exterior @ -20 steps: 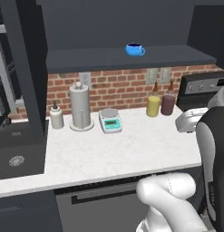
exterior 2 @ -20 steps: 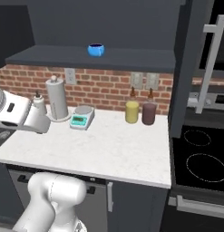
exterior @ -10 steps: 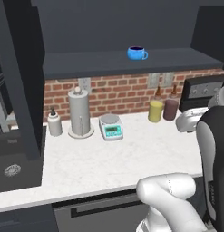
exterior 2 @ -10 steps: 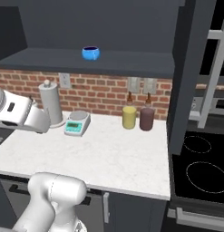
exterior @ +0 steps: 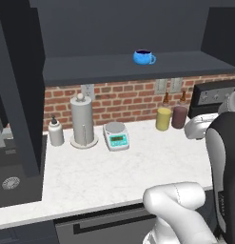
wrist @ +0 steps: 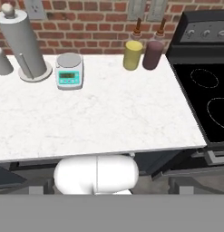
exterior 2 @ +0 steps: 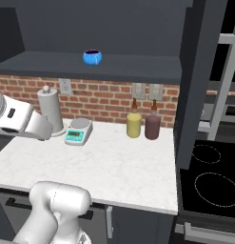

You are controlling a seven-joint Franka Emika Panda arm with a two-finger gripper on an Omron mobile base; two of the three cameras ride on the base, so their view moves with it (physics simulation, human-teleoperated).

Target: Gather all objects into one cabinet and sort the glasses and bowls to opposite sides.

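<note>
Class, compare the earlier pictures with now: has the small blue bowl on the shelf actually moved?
No. The blue bowl sits at the same spot on the shelf, above and to the left of the yellow canister; the whole picture shifted because the camera moved.

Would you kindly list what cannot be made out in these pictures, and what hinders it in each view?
- Small bright blue rounded bowl on the dark shelf: its dark inside cannot be read from below, left or right base view.
- White digital kitchen scale: display too small to read, hand view.
- Black stovetop: cut off by the right edge, right base view.
</note>
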